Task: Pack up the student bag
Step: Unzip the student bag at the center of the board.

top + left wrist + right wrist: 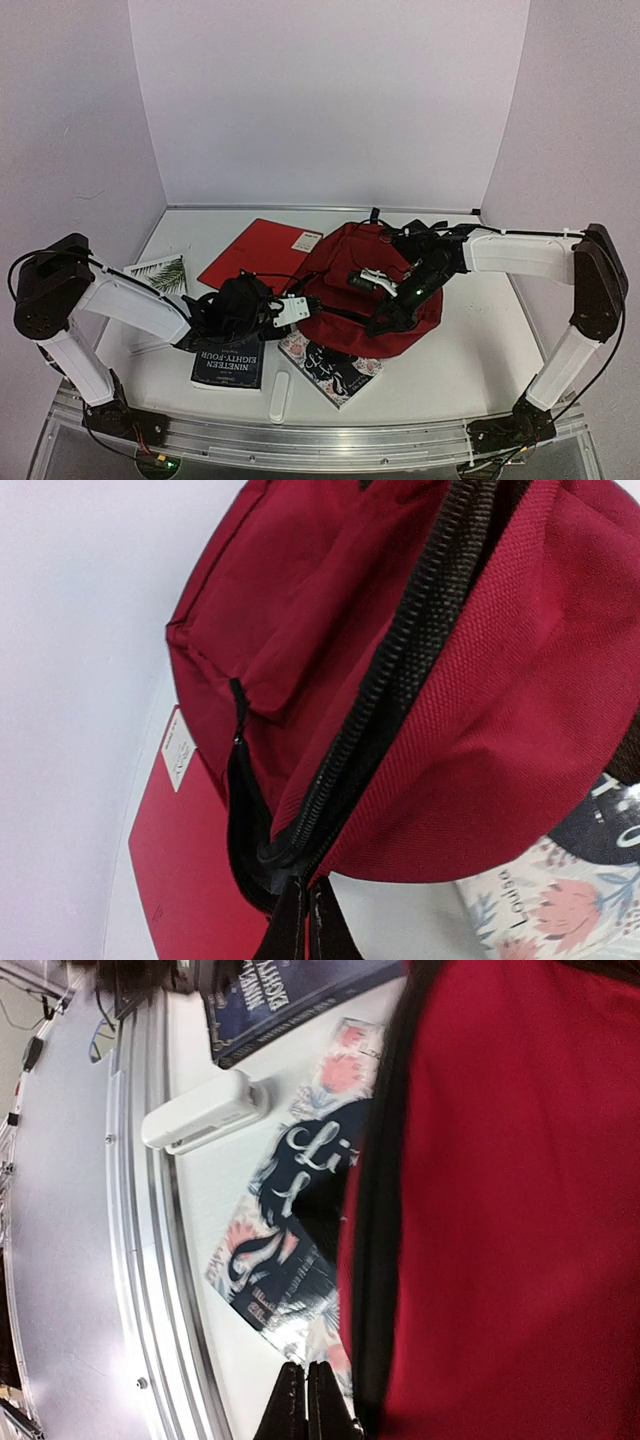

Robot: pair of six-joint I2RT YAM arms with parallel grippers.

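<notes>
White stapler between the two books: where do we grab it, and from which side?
Take the white stapler across its narrow middle, coming straight down from above. It lies flat, long and slim, with bare table along both long sides to close into; one end nearly meets the flowered book.

Dark red student bag [340, 262], black zipper [415, 640] — floral-patterned book [560, 910].

Red folder [255, 252], navy book [228, 365], floral book [335, 368]
</notes>
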